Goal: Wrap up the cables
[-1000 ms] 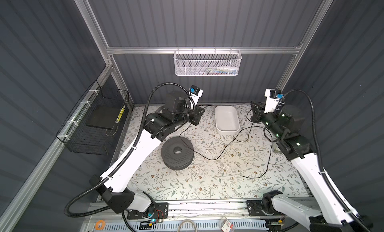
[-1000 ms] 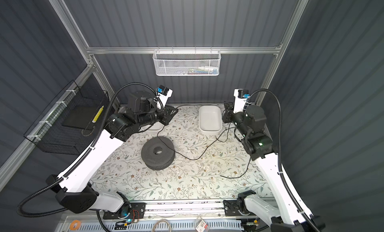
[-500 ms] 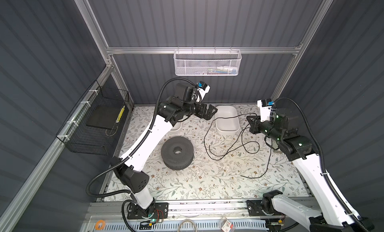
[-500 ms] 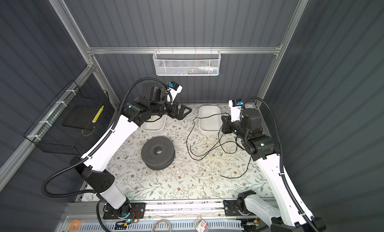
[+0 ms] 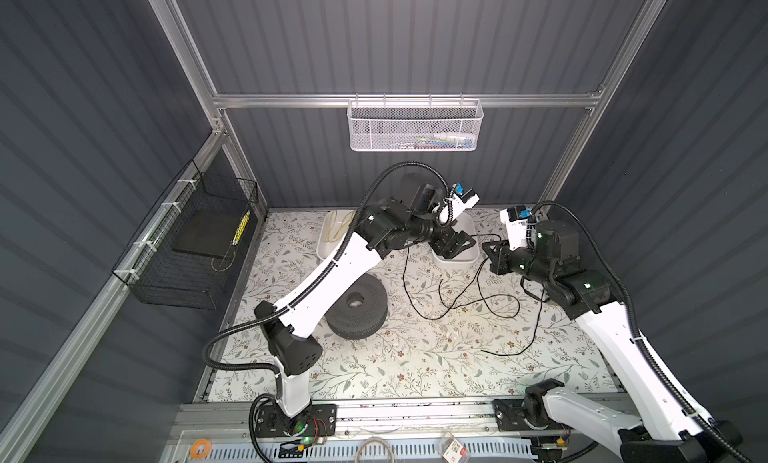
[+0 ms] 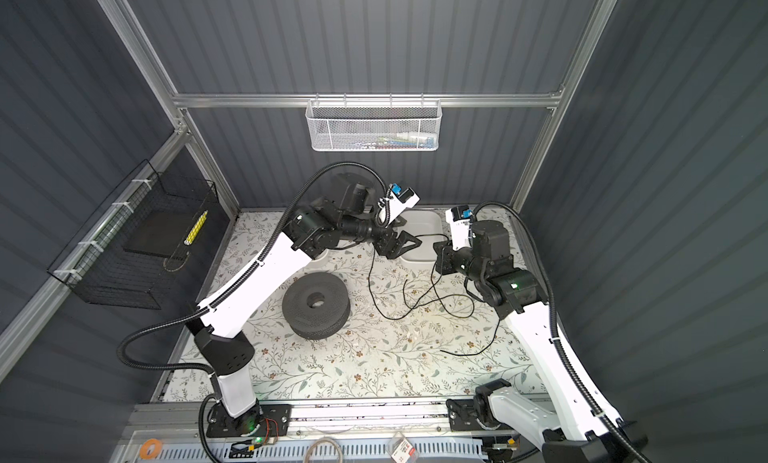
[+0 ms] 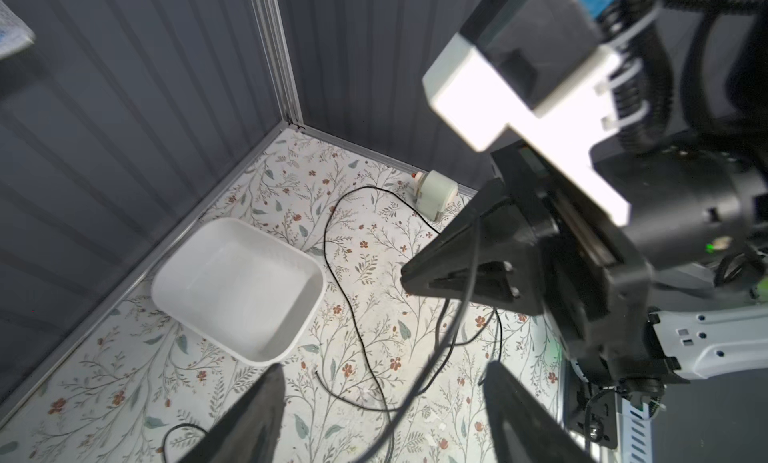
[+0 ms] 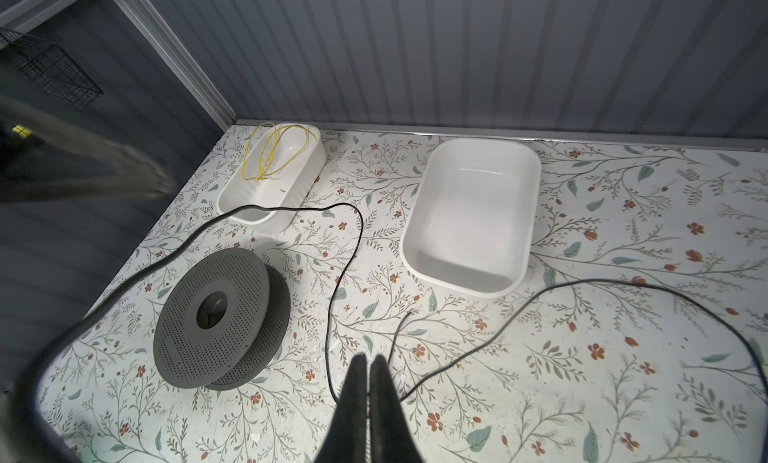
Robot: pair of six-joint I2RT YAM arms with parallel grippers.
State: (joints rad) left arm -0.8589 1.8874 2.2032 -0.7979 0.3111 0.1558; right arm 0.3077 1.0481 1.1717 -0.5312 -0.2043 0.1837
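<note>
The front strip of the desk [image 5: 415,369], nearer than the grey perforated spool [image 5: 365,319], is open floral surface right up to the rail edge. To the right of the spool and a little nearer, one free end of the black cable [image 8: 590,280] lies on the desk, well apart from the spool. From there the cable curves away under the right arm. Level with the spool and to its right, loose loops sprawl over the middle of the desk, apart from the spool's rim. The spool lies flat, and the left forearm crosses above its left edge in the top left view.

Beyond the spool and to the right, the right tool [image 8: 368,357] hangs above the desk with its fingers pressed together, pinching the cable. Facing it, on the side nearer the spool, the left tool [image 7: 384,365] is spread wide over the near rim of the empty white tray [image 8: 473,207]. A strand runs between its fingers with both now closing on it. Another cable end lies just short of that tray. Straight beyond the spool, a second white tray [image 8: 309,178] holding a yellow cord [image 8: 266,153] sits close to the foot of the back wall.
</note>
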